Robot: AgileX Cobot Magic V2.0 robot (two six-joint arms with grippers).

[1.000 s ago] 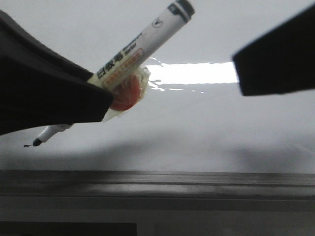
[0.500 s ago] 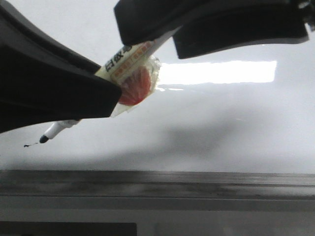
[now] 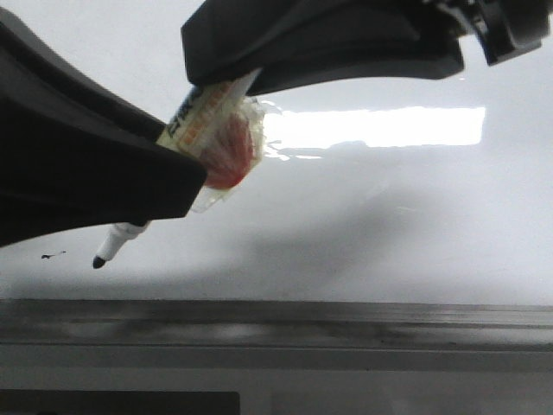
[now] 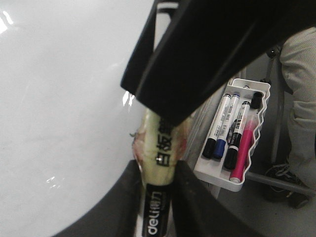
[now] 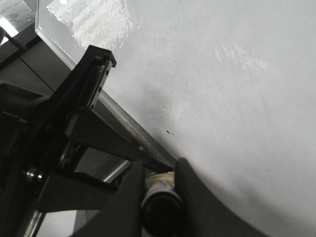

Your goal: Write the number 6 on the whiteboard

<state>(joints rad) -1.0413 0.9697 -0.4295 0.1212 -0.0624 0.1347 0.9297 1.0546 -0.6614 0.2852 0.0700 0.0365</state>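
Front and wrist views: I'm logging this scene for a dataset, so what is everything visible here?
whiteboard: one, glossy white-grey with bright glare, standing upright and filling most of each view
smudge mark: one, tiny, black, on the board near the marker tip; no 6 drawn yet
marker: one, white barrel with black tip, tape and something red wrapped round it, held tilted in front of the board
marker tray: one, white, beside the board's edge
spare markers: four; two with black caps, one blue, one pink, lying in the tray
person's leg: one, light trousers, beyond the tray
left gripper: black, shut on the marker's lower barrel
right gripper: black, shut on the marker's upper end
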